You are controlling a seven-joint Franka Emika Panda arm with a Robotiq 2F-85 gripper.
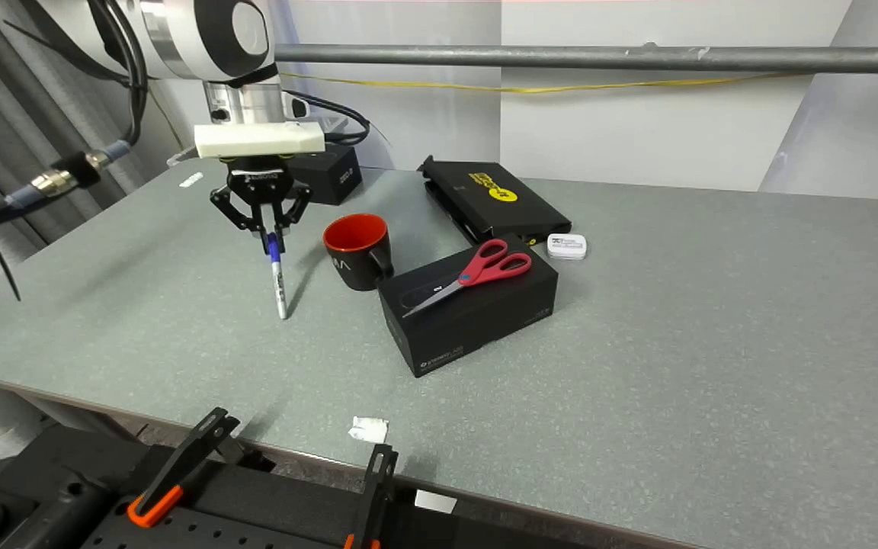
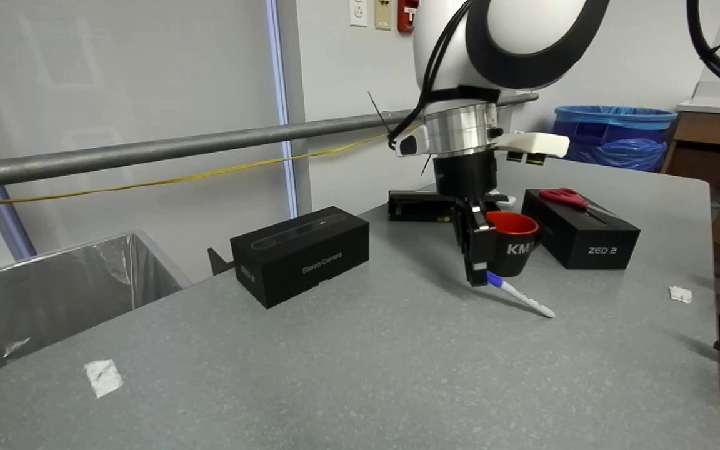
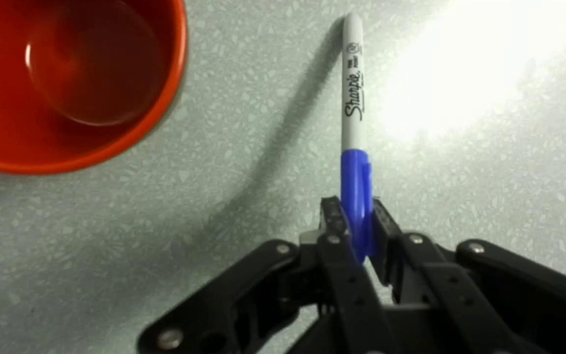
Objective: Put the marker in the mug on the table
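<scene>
The hand (image 3: 355, 216) pinches the marker (image 3: 353, 93) by its blue cap, from both sides. The marker isn't in the mug (image 1: 359, 263) yet. The mug stands up on the table (image 1: 675, 343), just beside the hand & marker, not touching them. In the wrist view it's to the left & ahead of the hand. The marker slants: from the hand, its long body runs down & out, w/ the white end low. It points past the mug's side, not at it. Can't tell if the tip touches the table. Next is prob. up, then sideways to the mug. Aim the white end, not the hand, b/c that end sticks out in front.
</scene>
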